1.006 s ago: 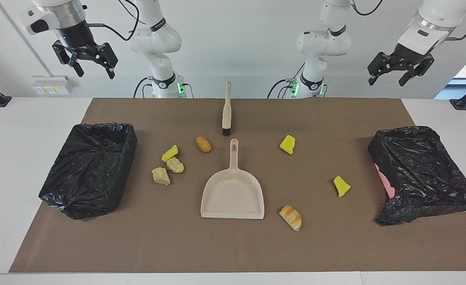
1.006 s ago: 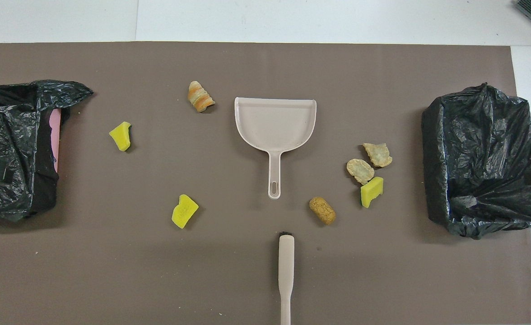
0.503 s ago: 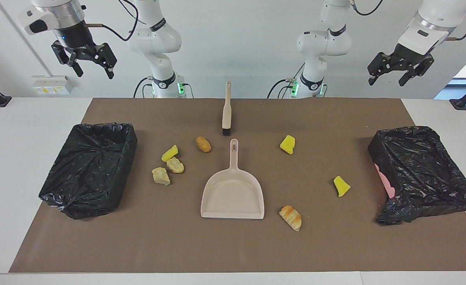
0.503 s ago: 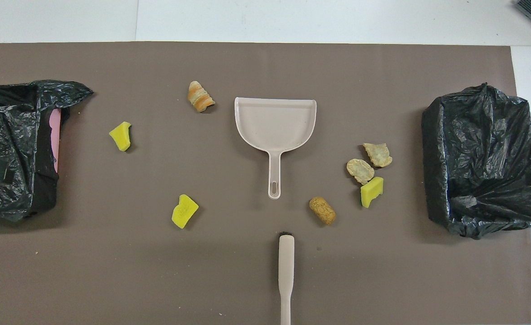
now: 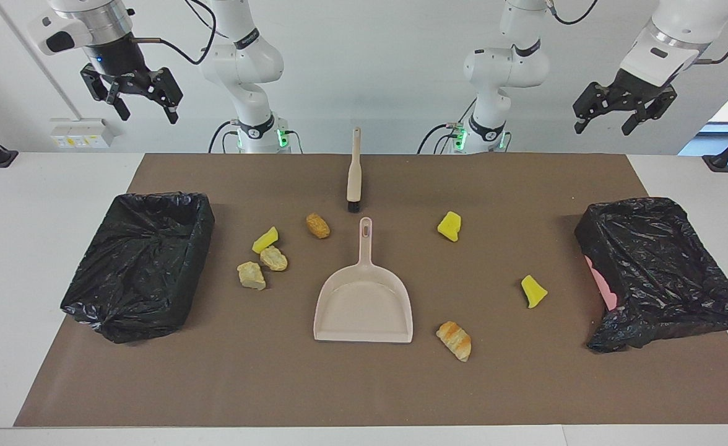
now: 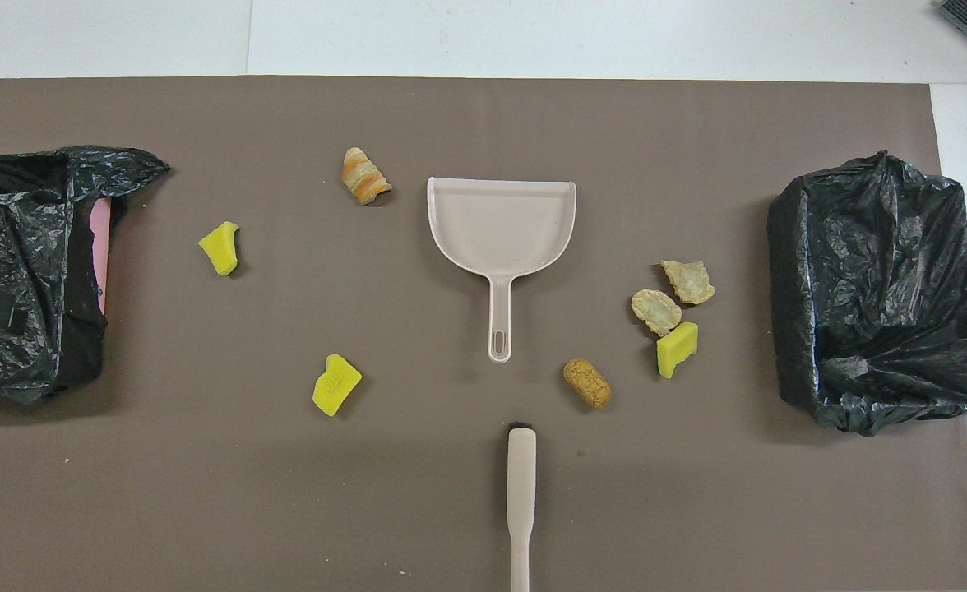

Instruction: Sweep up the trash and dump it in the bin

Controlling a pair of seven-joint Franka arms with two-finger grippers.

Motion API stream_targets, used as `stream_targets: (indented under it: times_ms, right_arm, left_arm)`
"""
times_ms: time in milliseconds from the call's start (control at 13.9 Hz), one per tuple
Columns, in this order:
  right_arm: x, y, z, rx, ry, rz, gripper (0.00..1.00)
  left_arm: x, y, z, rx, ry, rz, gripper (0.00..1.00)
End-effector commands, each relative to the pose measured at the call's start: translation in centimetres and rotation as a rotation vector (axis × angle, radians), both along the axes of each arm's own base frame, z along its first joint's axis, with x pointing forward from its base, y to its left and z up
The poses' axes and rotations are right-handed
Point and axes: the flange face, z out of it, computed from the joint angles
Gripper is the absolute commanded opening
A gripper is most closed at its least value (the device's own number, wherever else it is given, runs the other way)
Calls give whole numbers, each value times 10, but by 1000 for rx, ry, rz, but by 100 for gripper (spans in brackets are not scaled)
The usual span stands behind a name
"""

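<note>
Several pieces of trash lie scattered on the brown mat: yellow foam wedges (image 5: 449, 225) (image 6: 336, 384) and tan bread-like lumps (image 5: 318, 225) (image 6: 587, 383), plus a croissant-shaped piece (image 5: 454, 340). Two bins lined with black bags stand on the mat, one at the right arm's end (image 5: 141, 263) and one at the left arm's end (image 5: 661, 266). My right gripper (image 5: 147, 114) hangs open, high in the air near its end of the table. High near the other end, my left gripper (image 5: 603, 127) is open too. Neither holds anything, and both show in part at the side edges of the overhead view.
A beige dustpan (image 5: 364, 303) lies in the middle of the mat, its handle pointing toward the robots. A beige brush (image 5: 354, 173) lies nearer to the robots than the dustpan, bristles toward it. White table (image 5: 42, 186) borders the mat.
Both grippers have barely moved. Nothing on the table has moved.
</note>
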Motion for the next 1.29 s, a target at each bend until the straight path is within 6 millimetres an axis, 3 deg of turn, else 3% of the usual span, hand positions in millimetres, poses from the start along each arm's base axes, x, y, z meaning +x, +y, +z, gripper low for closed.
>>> stream_targets:
  times_ms: [0, 431, 718, 862, 1221]
  right_arm:
    - [-4, -4, -2, -1, 0, -7, 100]
    - [-4, -4, -5, -3, 9, -7, 100]
    - [-5, -5, -6, -3, 11, -7, 100]
    - [-4, -5, -7, -3, 12, -7, 100]
    - [-4, -5, -7, -3, 12, -7, 100]
  left_arm:
    - [-8, -6, -1, 7, -3, -9, 100]
    - [-14, -14, -7, 5, 4, -26, 100]
    - [-31, -38, -17, -6, -24, -81, 100]
    - [-52, -74, -37, -6, -16, -116, 100]
    - [-114, -188, -92, 15, 18, -151, 100]
